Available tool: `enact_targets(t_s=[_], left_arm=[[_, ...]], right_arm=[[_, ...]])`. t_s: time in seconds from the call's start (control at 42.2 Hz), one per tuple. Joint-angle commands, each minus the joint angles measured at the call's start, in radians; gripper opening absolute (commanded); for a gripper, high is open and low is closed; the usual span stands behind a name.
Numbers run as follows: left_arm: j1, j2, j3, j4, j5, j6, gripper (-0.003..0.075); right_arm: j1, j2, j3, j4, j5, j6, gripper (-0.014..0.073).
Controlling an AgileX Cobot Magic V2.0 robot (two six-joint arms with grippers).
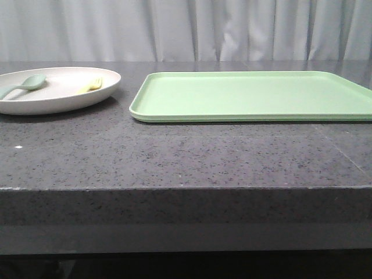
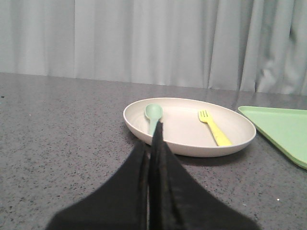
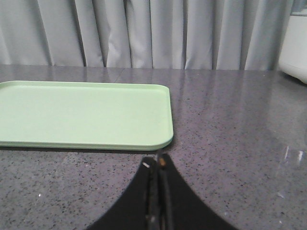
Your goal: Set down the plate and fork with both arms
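The off-white plate (image 1: 58, 99) sits at the far left of the grey table; it also shows in the left wrist view (image 2: 192, 146). The pale yellow fork (image 1: 91, 85) lies in it on the right side, also seen in the left wrist view (image 2: 215, 129). A green-grey spoon (image 2: 153, 114) lies in the plate's left part. My left gripper (image 2: 154, 136) is shut and empty, just short of the plate's near rim. My right gripper (image 3: 159, 162) is shut and empty, just short of the tray's near right corner. Neither gripper shows in the front view.
A rectangular light green tray (image 1: 250, 96) lies right of the plate, bare inside; it shows in the right wrist view (image 3: 81, 115) too. The table's front edge (image 1: 186, 187) runs across the front view. A grey curtain hangs behind. A white object (image 3: 293, 52) stands at the far right.
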Motion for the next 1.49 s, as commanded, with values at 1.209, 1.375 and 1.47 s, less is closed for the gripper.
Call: enact_targets(t_s=[1.209,1.375,1.47], left_arm=[[-0.009,0.14,-0.49,0.01,0.204,-0.002,-0.0018],[-0.009,0.273,-0.634,0.018,0.337,-0.002,-0.0018],[-0.009,0.331,-0.673,0.018,0.364,-0.002,-0.0018]], right_arm=[[-0.005,0.149,-0.507,0.0,0.237,0.0,-0.0068],[-0.005,0.301,-0.653,0.0,0.376,0.0,-0.0068],[-0.005,0.368,-0.682,0.0,0.41,0.0,-0.0068]])
